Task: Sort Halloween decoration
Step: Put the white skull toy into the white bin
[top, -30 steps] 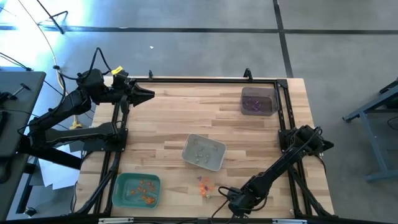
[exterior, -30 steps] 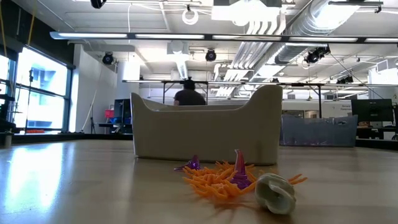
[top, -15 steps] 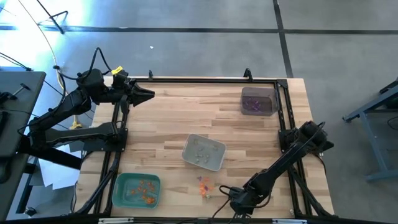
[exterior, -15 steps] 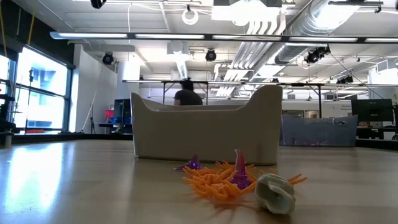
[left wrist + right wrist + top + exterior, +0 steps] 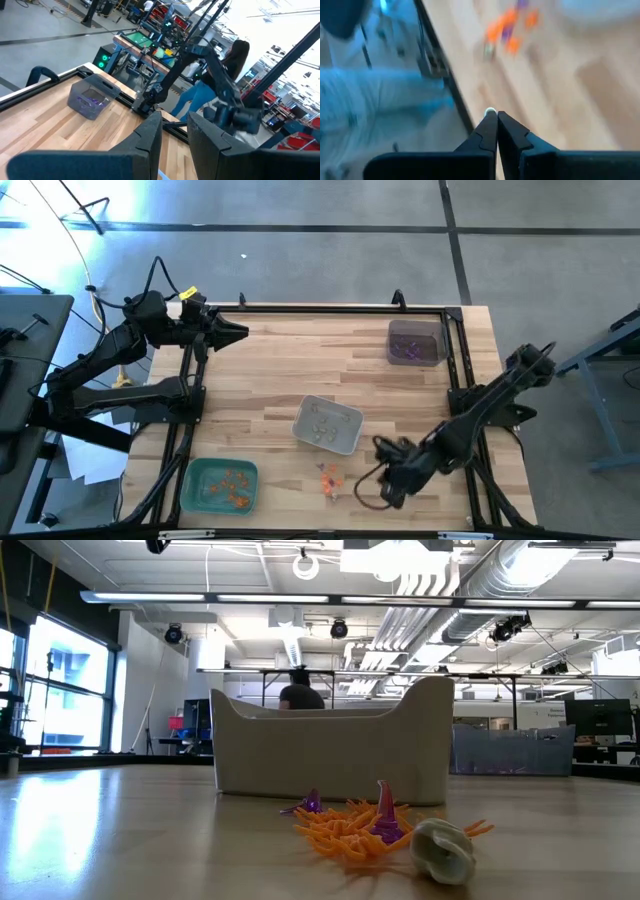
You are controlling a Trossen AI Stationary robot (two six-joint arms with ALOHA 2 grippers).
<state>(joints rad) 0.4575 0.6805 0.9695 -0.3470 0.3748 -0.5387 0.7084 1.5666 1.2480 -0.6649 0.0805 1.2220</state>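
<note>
**Three trays, one loose pile**

The green tray (image 5: 220,485) holds orange trinkets, the grey tray (image 5: 328,424) pale ones, the dark tray (image 5: 416,342) purple ones. Unsorted Halloween decoration (image 5: 329,477) lies in front of the grey tray, right of the green one. Right gripper (image 5: 388,495), pinched on a pale trinket (image 5: 490,111), hovers beside it. Left gripper (image 5: 238,333), fingers slightly apart, waits at the far corner.

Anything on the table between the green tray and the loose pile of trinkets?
No. In the high view, only bare wood lies between the green tray and the pile of trinkets on the table.
</note>
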